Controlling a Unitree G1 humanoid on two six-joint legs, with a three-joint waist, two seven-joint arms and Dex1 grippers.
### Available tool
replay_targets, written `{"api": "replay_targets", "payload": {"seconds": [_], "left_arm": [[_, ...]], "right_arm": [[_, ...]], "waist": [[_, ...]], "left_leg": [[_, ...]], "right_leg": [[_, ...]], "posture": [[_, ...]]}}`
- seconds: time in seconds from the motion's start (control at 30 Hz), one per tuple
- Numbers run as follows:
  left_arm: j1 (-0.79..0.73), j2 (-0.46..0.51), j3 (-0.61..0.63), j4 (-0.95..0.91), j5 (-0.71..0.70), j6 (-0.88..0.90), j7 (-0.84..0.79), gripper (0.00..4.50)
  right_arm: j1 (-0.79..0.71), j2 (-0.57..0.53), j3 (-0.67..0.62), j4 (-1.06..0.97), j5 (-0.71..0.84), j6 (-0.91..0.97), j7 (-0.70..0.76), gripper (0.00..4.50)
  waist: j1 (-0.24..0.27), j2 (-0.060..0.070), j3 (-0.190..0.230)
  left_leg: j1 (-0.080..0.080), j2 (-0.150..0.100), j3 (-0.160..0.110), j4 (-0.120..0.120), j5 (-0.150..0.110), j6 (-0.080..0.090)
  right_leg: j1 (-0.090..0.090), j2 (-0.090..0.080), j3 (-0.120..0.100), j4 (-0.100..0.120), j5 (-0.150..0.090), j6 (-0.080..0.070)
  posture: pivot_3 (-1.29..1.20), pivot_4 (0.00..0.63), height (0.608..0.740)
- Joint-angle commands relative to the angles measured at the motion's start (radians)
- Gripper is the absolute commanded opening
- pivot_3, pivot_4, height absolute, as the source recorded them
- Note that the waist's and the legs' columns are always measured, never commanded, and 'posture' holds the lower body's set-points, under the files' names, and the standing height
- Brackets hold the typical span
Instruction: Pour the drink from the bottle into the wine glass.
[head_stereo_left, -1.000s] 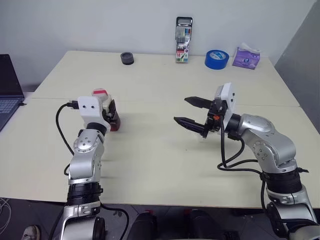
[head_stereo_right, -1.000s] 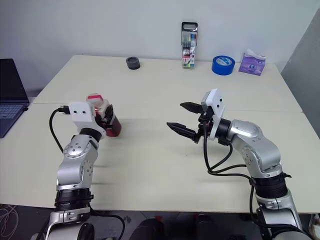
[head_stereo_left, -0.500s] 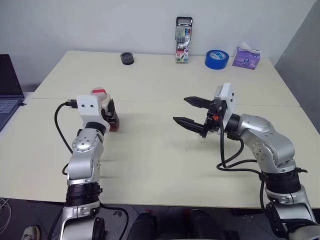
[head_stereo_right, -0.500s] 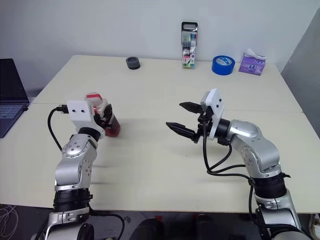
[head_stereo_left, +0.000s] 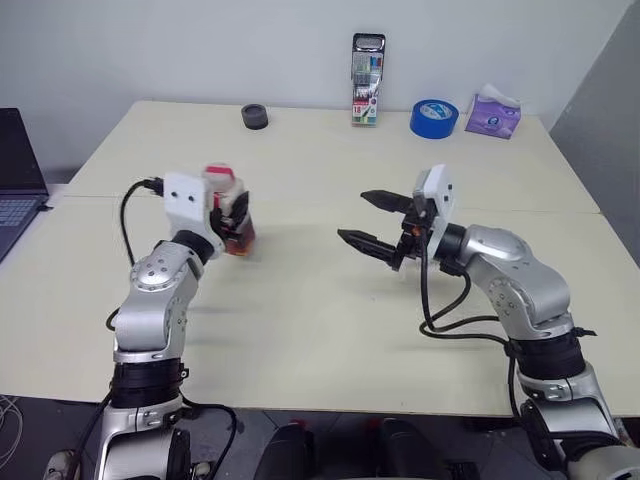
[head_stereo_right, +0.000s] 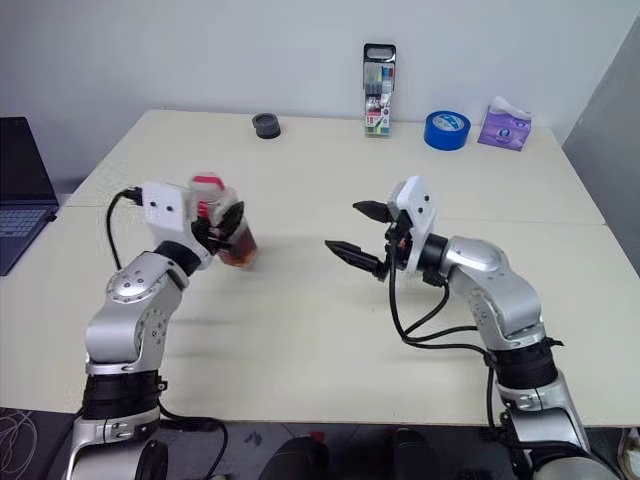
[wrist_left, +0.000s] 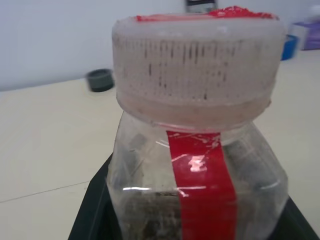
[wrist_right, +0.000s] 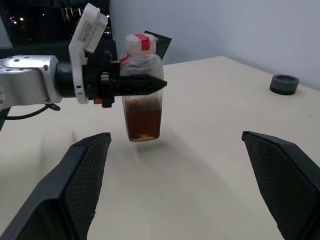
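My left gripper (head_stereo_left: 236, 212) is shut on the bottle (wrist_right: 142, 107), a small clear one with a red-and-white cap (head_stereo_left: 222, 179) and a red label strip (wrist_left: 202, 185). The bottle hangs upright just above the table, left of centre. The drink (wrist_right: 143, 122), red-brown, fills its lower part. My right gripper (head_stereo_left: 353, 215) stands open at mid-table, pointing left at the bottle, a good hand's width from it, with nothing between its fingers (wrist_right: 85, 175). The wine glass is out of view.
Along the table's (head_stereo_left: 300, 330) far edge stand a small black round object (head_stereo_left: 254, 116), a tall clear marker case (head_stereo_left: 366, 66), a blue tape roll (head_stereo_left: 433, 118) and a purple tissue pack (head_stereo_left: 492, 112). A laptop (head_stereo_left: 15, 180) lies at the far left.
My left gripper has lifted the bottle a little and carried it to the right, toward the centre. The right gripper has stayed open and nearly still.
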Motion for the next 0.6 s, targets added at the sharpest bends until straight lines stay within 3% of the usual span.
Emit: {"api": "replay_targets", "payload": {"seconds": [0.03,0.27,0.6], "left_arm": [[-0.037,0.021,-0.038,-0.082,-0.050,0.007,-0.094,1.74],[-0.024,0.064,-0.108,-0.140,-0.184,0.042,-0.342,1.74],[-0.046,0.090,-0.149,-0.121,-0.220,0.027,-0.481,1.74]], "right_arm": [[-0.051,0.024,-0.017,-0.027,0.017,0.008,-0.022,4.50],[-0.098,0.068,-0.021,-0.057,0.085,0.097,-0.041,4.50],[-0.119,0.130,-0.013,-0.106,0.154,0.193,-0.074,4.50]], "waist": [[-0.001,0.000,0.000],[-0.009,0.000,0.000],[-0.010,0.001,0.001]], "left_leg": [[0.000,0.000,0.000,0.000,0.000,0.000],[0.000,0.000,0.000,0.000,0.000,0.000],[0.000,0.000,0.000,0.000,-0.001,0.002]], "right_leg": [[0.000,0.000,0.000,0.000,0.000,0.000],[0.000,0.000,0.000,0.000,0.000,0.000],[0.000,0.000,0.000,0.000,0.000,0.000]], "posture": [[0.00,0.150,0.740],[0.00,0.150,0.740],[0.00,0.150,0.740]]}}
